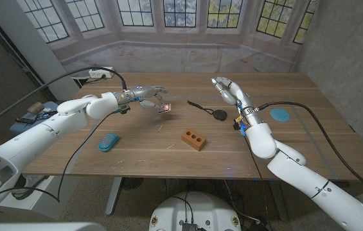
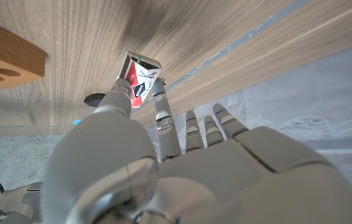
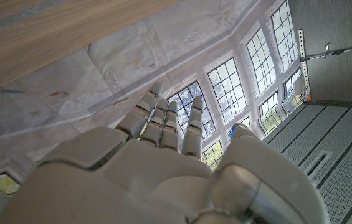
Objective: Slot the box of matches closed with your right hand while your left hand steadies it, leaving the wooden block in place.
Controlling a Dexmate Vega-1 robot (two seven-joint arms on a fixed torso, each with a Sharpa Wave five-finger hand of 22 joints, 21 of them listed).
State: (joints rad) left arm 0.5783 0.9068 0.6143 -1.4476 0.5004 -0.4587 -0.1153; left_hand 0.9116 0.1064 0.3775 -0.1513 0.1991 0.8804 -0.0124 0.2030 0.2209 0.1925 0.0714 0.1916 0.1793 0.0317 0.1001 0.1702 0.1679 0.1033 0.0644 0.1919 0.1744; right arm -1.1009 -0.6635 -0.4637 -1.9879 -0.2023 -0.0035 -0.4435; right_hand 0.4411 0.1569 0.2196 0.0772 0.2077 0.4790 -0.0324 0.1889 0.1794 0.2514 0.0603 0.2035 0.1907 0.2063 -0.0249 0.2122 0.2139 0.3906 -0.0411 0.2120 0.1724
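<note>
The left hand [image 1: 144,96] pinched the box of matches [image 1: 164,108] between thumb and a fingertip, holding it above the table [image 1: 136,154], its other fingers [image 2: 208,127] spread beyond the box. Its contents could not be made out. The right hand [image 1: 228,91] hovered apart, fingers loosely extended, holding nothing. The wooden block [image 1: 194,140] (three round holes) lay nearer the robot than both hands' fingertips.

A lab-like room: a wooden counter [image 1: 297,138] before bay windows [image 1: 181,13], grey panel walls [image 1: 345,45], trailing cables [image 1: 78,77].
</note>
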